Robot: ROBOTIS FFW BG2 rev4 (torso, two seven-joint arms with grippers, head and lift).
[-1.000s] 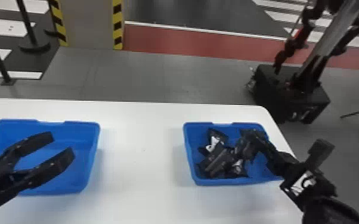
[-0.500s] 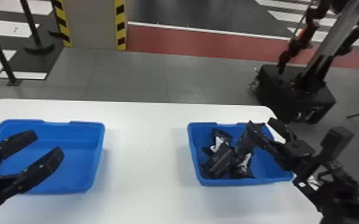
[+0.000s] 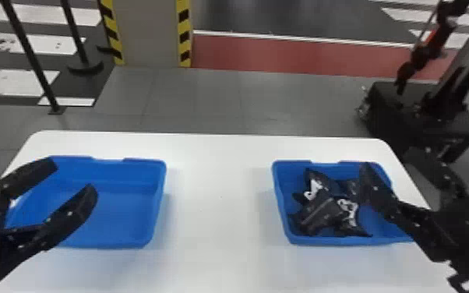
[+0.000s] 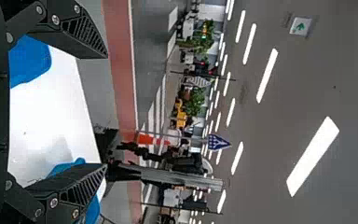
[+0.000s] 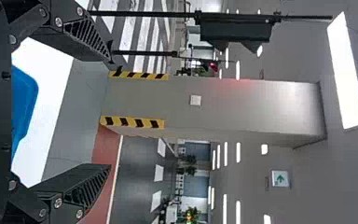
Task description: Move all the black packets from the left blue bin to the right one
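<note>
Several black packets [image 3: 321, 212], some with white patches, lie heaped in the left and middle part of the right blue bin [image 3: 346, 240]. Bare blue floor shows in the left blue bin [image 3: 117, 206]. My right gripper [image 3: 391, 161] is over the right side of its bin, one finger just beside the heap and in front of part of it. In the right wrist view, the right gripper [image 5: 110, 112] has its fingers wide apart with nothing between them. Over the left bin's left part, my left gripper [image 3: 73, 176] is open; the left gripper [image 4: 106, 111] also holds nothing in its wrist view.
Both bins stand on a white table [image 3: 220, 195], with a wide bare strip of tabletop between them. Behind its far edge on the floor are a black robot base [image 3: 424, 117], a striped pillar [image 3: 150, 35] and black posts [image 3: 31, 54].
The head view has swung, so the bins appear farther right. My right gripper has moved up and right from the packets. The left one has shifted left relative to its bin, still open.
</note>
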